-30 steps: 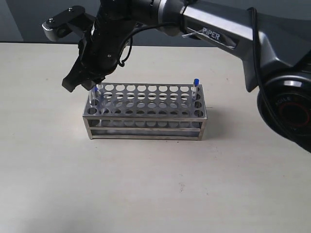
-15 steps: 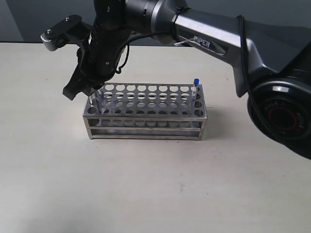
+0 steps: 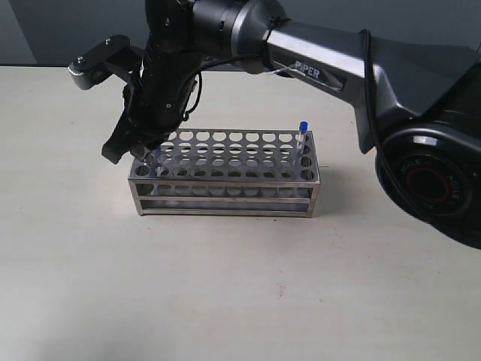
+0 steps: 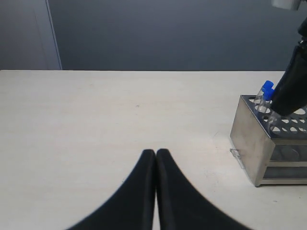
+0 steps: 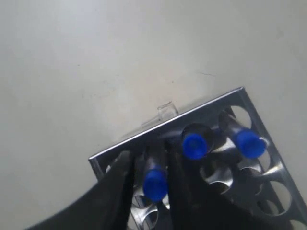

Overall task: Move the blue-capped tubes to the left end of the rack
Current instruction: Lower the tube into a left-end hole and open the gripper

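The silvery rack [image 3: 225, 180] stands mid-table. My right gripper [image 3: 139, 154] reaches across to its left end, fingers down over the corner holes. In the right wrist view a blue-capped tube [image 5: 154, 184] stands in a hole at the rack [image 5: 168, 125] end, between my right gripper [image 5: 148, 155] fingers. The fingers stand apart, with a narrow gap showing on one side of the cap. Two more blue-capped tubes [image 5: 194, 145] [image 5: 249, 143] stand in the neighbouring end holes. One blue-capped tube [image 3: 303, 126] stands at the rack's right end. My left gripper [image 4: 156, 152] is shut and empty, low over bare table short of the rack [image 4: 261, 143].
The right arm [image 3: 323, 60] stretches from the right side across the back of the table, above the rack. A small clear tab [image 5: 165, 111] sticks out from the rack's end wall. A dark wall lies behind the table.
My right gripper has sunk at the rack's left end, and the blue cap there has dropped out of the exterior view behind the fingers. The left gripper has no earlier view.
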Motion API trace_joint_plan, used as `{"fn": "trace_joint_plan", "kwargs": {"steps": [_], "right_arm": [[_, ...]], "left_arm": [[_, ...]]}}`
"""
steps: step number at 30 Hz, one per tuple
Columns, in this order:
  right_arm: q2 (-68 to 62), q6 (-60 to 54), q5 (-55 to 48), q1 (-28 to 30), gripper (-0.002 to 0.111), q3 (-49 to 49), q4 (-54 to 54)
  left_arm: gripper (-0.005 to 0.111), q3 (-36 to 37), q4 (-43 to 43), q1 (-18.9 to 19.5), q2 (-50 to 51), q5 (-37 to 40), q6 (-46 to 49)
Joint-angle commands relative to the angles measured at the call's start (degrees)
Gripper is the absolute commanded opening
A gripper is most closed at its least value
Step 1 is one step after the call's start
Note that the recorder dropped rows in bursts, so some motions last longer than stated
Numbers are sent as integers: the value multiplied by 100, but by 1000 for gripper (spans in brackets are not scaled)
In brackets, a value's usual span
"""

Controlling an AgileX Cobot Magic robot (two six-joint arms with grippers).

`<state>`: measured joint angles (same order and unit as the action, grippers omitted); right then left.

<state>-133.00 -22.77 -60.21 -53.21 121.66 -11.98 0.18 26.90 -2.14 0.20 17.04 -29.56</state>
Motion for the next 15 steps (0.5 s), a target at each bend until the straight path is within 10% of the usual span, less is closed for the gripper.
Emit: {"fn": "trace_joint_plan", "kwargs": {"steps": [1, 15], "right_arm": [[-30, 48, -156, -13, 38, -19, 10], [825, 809, -848, 67, 35, -19, 981]], "left_arm": [[1, -18, -6, -36, -20, -43, -3], [1, -18, -28, -36, -20, -30, -3]]}}
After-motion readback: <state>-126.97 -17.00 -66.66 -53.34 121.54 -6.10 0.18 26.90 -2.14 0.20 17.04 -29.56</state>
